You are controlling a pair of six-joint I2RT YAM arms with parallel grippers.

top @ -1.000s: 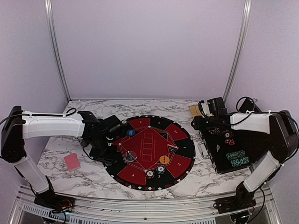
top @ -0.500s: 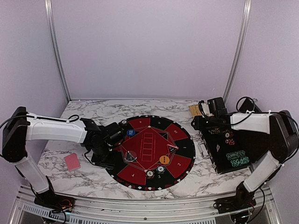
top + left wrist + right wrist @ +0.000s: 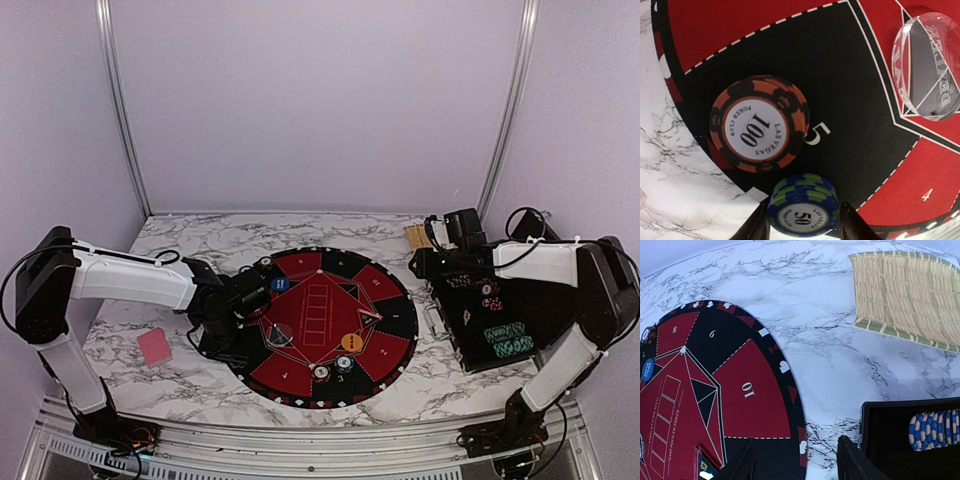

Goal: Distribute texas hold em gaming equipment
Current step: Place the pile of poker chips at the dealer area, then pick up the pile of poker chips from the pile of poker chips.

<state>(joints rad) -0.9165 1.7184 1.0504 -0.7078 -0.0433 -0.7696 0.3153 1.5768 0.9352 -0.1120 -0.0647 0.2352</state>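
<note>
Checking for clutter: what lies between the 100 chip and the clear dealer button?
Left wrist view: only bare black mat between 100 chip and clear dealer button.

Orange chip (image 3: 759,123), blue-green chip (image 3: 803,205) just beside

I count one round mat (image 3: 398,320), one black case (image 3: 520,305) and one bamboo mat (image 3: 910,295). One pink-backed card (image 3: 155,346). Three buttons: blue button (image 3: 279,284), orange button (image 3: 351,342), clear button (image 3: 930,65). Five chip stacks: 100 stack (image 3: 759,123), 50 stack (image 3: 802,205), near-rim left stack (image 3: 321,373), near-rim right stack (image 3: 343,364), far-rim left stack. One blue-and-white chip row (image 3: 935,430).
</note>
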